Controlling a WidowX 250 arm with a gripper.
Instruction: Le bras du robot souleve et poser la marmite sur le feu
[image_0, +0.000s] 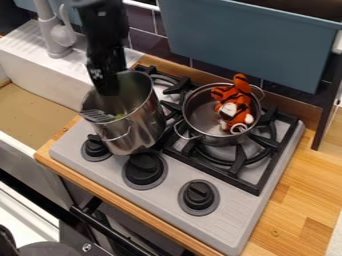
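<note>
The black gripper (108, 86) hangs at the upper left, at the back-left rim of the tall steel pot. This pot (135, 131) stands out over the left side of the stove (150, 205), leaning somewhat, its lower end close behind the front knobs. Inside it are a grey slotted utensil (99, 116) and something green. On the right burner sits a wider, lower steel pot (205, 131) with an orange, black and white plush tiger (235, 106) in it. Whether the tall pot touches the left burner is hidden.
Black grates surround both pots. Three black knobs (145, 169) line the stove's front. A white sink (47, 70) with a grey faucet (53, 30) lies to the left. Behind are dark tiles and a blue-grey bin (250, 45); wooden counter (300, 195) runs along the right.
</note>
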